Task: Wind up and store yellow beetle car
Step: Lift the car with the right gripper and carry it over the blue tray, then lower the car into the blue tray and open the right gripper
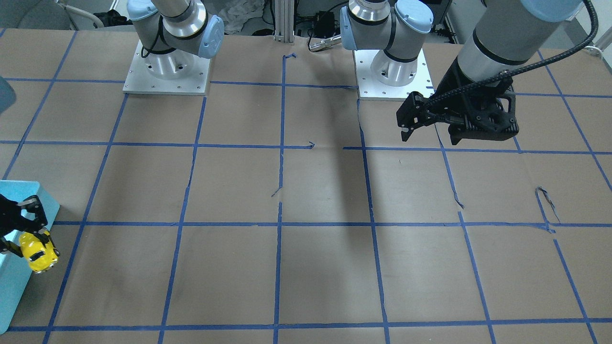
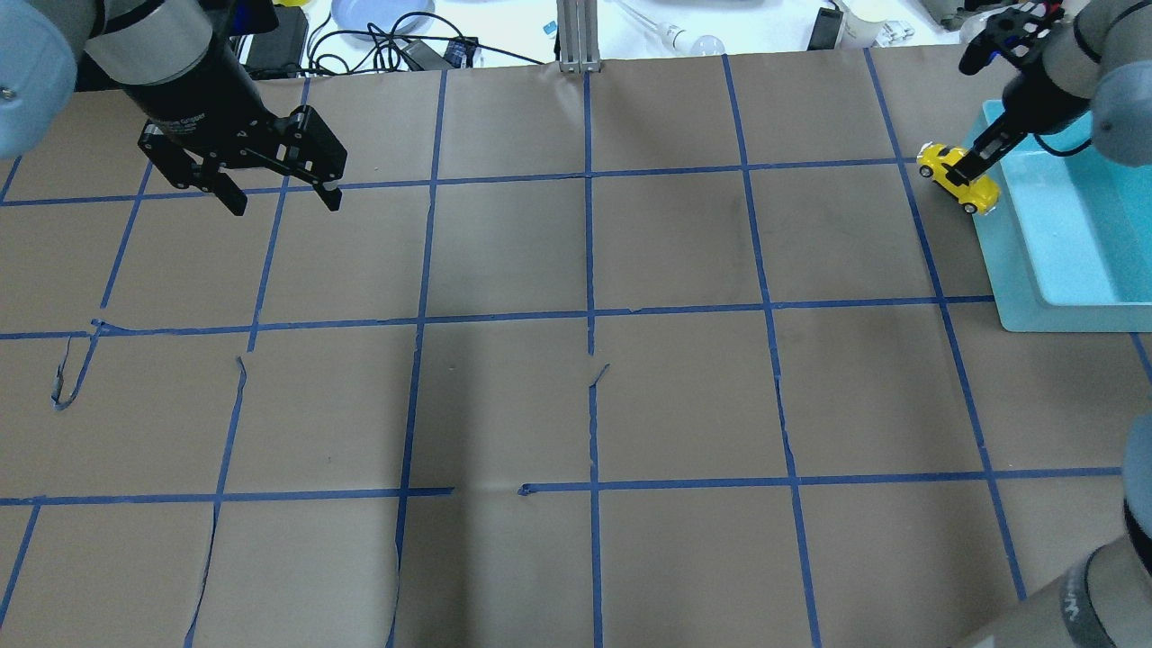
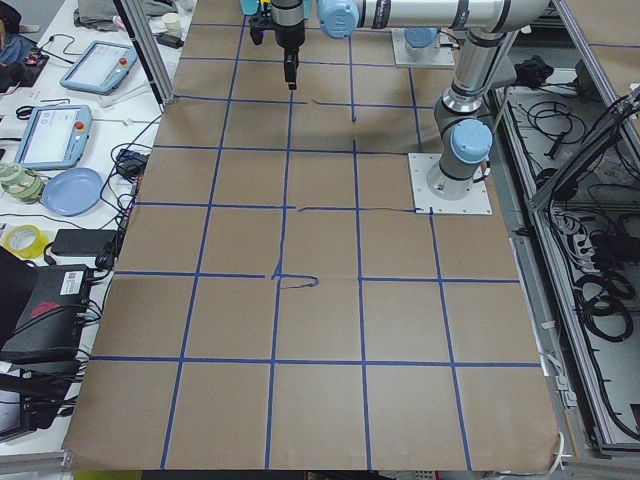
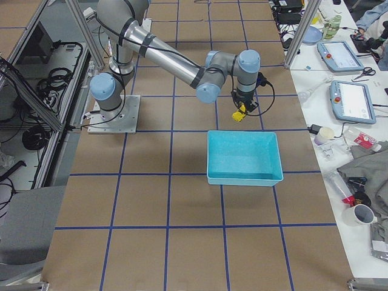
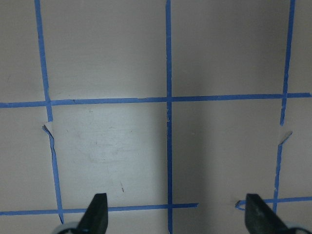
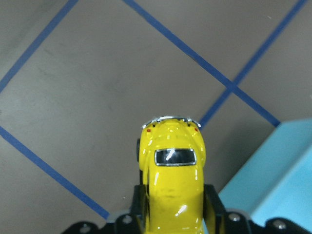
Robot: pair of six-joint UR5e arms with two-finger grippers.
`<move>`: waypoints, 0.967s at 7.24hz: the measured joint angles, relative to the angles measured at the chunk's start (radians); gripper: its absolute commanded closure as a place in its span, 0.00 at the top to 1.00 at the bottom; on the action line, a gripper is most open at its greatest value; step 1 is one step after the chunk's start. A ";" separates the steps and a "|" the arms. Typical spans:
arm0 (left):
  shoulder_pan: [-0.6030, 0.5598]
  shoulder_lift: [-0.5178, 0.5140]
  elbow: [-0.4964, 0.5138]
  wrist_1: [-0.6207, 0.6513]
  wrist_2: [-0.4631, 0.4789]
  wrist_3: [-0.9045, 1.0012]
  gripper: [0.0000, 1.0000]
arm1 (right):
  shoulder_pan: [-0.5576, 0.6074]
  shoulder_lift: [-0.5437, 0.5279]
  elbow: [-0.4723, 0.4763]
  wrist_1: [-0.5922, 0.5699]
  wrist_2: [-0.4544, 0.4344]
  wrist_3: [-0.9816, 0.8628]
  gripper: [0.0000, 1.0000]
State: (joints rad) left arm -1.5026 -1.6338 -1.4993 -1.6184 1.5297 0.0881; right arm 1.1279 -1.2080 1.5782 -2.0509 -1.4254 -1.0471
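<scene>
The yellow beetle car [image 6: 171, 180] is a glossy toy with a dark rear window. My right gripper [image 2: 970, 167] is shut on it and holds it in the air beside the outer rim of the light-blue bin [image 2: 1066, 229]. The car also shows in the front-facing view [image 1: 39, 252], the overhead view [image 2: 956, 176] and the right view [image 4: 240, 113]. My left gripper [image 2: 281, 196] is open and empty, raised over the left half of the table; its fingertips [image 5: 96, 212] frame bare paper in the left wrist view.
The table is brown paper with a blue tape grid [image 2: 589, 315]. Loose tape ends lie near the left side [image 2: 67, 378]. The bin's corner shows in the right wrist view [image 6: 278, 180]. Cables and gear sit past the far edge [image 2: 387, 36].
</scene>
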 measured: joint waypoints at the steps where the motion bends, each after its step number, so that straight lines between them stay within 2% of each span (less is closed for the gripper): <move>1: 0.000 0.001 0.000 0.001 0.000 0.000 1.00 | -0.058 -0.008 -0.005 0.004 0.010 0.080 0.14; 3: -0.002 0.003 0.001 0.003 0.000 0.000 1.00 | -0.131 0.018 -0.043 -0.001 -0.047 0.205 0.14; 5: -0.002 0.003 0.000 0.002 0.000 0.001 1.00 | -0.146 0.102 -0.084 -0.028 -0.146 0.282 0.14; 7: -0.002 0.003 0.000 0.002 0.000 0.001 1.00 | -0.149 0.162 -0.091 -0.053 -0.183 0.397 0.15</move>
State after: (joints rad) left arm -1.5048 -1.6304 -1.4995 -1.6161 1.5294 0.0886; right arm 0.9789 -1.0464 1.4876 -2.1035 -1.6089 -0.6501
